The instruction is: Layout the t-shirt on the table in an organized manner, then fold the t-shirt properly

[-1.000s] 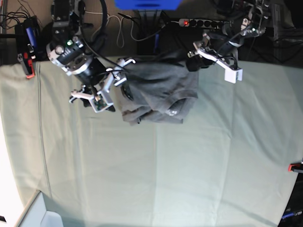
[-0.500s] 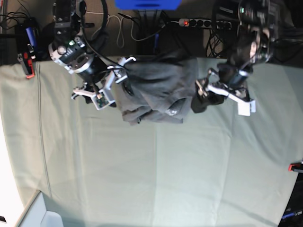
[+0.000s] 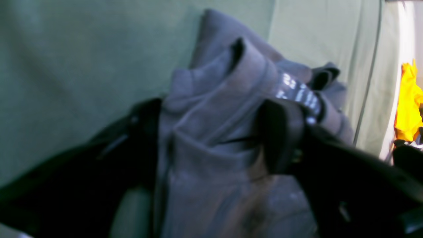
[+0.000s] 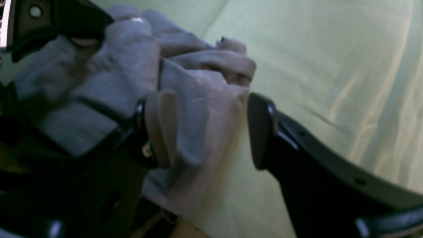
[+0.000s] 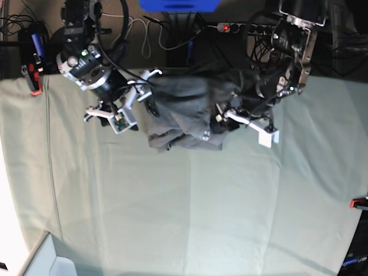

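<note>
The grey t-shirt (image 5: pixel 184 109) lies crumpled in a heap at the far middle of the table (image 5: pixel 190 207), its white printed mark (image 5: pixel 206 135) near the front edge. My left gripper (image 5: pixel 221 119) sits at the shirt's right side. In the left wrist view the left gripper (image 3: pixel 211 135) stands open, its dark fingers (image 3: pixel 281 135) astride a bunched fold of the t-shirt (image 3: pixel 214 109). My right gripper (image 5: pixel 144 103) is at the shirt's left side. Seen from the right wrist, the right gripper (image 4: pixel 208 132) is open too, one pad (image 4: pixel 160 129) against the t-shirt (image 4: pixel 198 99).
Red clamps (image 5: pixel 35 86) (image 5: pixel 359 202) hold the green cloth at the left and right edges. Cables and a power strip (image 5: pixel 241 27) lie behind the table's far edge. A pale box (image 5: pixel 46 259) sits at the near left corner. Something yellow (image 3: pixel 408 105) hangs beyond the table.
My left arm has swung down and leftwards from the far right onto the shirt's right side, and its jaws now straddle the cloth. The right arm has barely moved.
</note>
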Controlling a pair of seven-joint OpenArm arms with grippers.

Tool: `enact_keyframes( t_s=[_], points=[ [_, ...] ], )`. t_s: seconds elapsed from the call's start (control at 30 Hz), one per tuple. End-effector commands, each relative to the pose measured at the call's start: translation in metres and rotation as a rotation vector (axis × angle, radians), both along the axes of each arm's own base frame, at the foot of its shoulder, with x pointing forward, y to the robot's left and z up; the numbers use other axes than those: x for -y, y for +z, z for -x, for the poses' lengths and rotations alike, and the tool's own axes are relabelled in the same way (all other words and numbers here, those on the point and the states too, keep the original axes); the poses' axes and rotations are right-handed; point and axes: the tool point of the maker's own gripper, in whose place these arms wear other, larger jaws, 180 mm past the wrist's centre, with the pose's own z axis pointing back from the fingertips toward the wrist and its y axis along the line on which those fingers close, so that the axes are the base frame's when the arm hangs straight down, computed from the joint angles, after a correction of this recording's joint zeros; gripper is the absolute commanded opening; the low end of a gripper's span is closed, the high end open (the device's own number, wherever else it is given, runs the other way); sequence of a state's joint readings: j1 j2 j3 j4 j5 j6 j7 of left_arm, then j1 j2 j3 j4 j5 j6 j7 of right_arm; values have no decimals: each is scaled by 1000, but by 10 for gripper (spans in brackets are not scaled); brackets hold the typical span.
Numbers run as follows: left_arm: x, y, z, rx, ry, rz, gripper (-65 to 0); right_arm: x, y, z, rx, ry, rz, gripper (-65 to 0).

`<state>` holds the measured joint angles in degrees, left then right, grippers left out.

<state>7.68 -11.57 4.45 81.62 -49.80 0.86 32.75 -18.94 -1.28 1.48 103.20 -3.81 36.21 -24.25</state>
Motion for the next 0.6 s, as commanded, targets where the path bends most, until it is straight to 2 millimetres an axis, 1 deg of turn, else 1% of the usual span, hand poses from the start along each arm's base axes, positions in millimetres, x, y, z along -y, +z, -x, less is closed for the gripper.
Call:
enact_keyframes(
  t_s=[0.0, 0.1, 0.2, 0.27, 0.3, 0.4, 0.47, 0.57],
  points=[
    [-2, 12, -11, 47, 8, 8, -298, -3, 12, -5, 42, 0, -29, -314],
    [-6, 4, -9, 24, 20, 10, -470, -2, 12, -5, 42, -2, -29, -314],
    [-7, 8, -17, 38, 21, 9, -644, -2, 12, -5, 42, -2, -29, -314],
    [-5, 13, -17, 50, 17, 13, -650, -3, 12, -5, 42, 0, -29, -314],
    [-4, 20, -20, 71, 16, 18, -640, -3, 12, -5, 42, 1, -30, -314],
    [-2, 30, -13, 96, 6, 21, -650, -4, 12, -5, 40, 2, -30, -314],
    [-8, 42, -14, 127, 28, 25, -650, -4, 12, -5, 40, 2, -30, -314],
    [-27, 49, -8, 144, 89, 19, -650, -5, 11, -3, 36, 3, -34, -314]
  ],
)
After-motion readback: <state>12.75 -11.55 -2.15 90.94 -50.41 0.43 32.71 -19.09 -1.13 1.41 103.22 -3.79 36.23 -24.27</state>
